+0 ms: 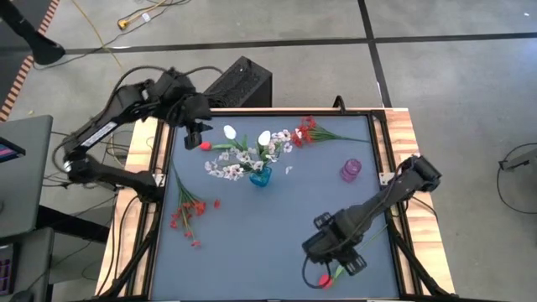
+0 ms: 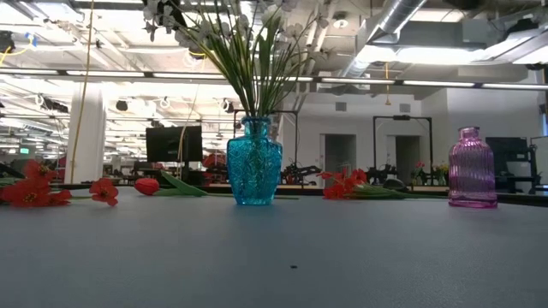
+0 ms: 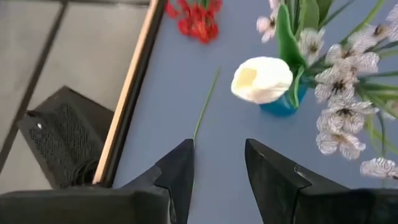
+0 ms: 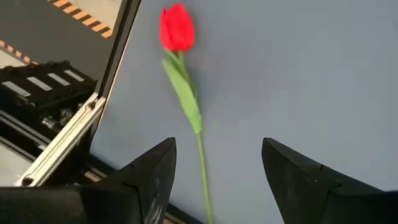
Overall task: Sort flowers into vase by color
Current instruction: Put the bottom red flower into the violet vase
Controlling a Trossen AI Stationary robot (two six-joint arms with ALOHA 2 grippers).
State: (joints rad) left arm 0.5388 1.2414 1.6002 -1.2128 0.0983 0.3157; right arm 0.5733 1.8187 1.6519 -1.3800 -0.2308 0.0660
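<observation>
Below right gripper point(image 4: 214, 180) jaws: red tulip point(image 4: 177, 28).

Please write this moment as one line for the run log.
left claw: open, near white tulip | right claw: open, above red tulip stem | blue vase: white flowers | purple vase: empty

Bare table point(image 1: 277, 222) mid-front, blue vase point(image 1: 261, 176) with white sprays crowding centre, pink vase point(image 1: 351, 170) at right
</observation>
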